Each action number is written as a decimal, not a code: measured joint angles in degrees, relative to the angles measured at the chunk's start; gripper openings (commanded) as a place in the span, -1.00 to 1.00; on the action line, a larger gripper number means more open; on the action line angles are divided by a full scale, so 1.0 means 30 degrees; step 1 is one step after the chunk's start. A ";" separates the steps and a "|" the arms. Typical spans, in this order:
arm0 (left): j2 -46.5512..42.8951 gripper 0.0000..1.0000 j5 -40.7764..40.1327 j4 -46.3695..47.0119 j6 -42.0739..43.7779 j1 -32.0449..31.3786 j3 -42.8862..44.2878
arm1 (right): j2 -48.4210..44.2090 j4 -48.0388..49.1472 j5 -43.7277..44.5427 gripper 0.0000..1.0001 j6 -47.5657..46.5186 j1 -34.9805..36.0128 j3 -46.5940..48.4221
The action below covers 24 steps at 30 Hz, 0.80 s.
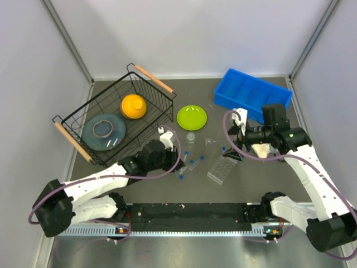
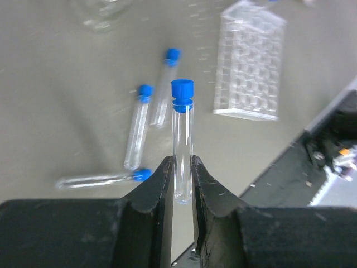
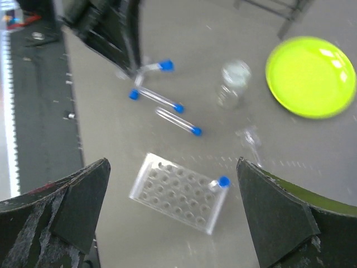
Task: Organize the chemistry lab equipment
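My left gripper is shut on a clear blue-capped tube, holding it by its lower end above the table; this gripper also shows in the top view. Three more tubes lie loose on the table below it. The clear grid rack lies to their right, with one blue-capped tube standing in a corner hole. My right gripper is open and empty, hovering above the rack. A tiny clear cup stands near the lime-green plate.
A black wire basket at the back left holds an orange dome and a grey-blue dish. A blue divided bin stands at the back right. A small clear piece lies between cup and rack.
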 measured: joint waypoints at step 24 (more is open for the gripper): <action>0.1727 -1.00 0.6368 0.6339 0.1005 -0.1872 0.2397 | 0.3249 0.1326 -0.1319 0.54 0.9770 0.4430 0.1989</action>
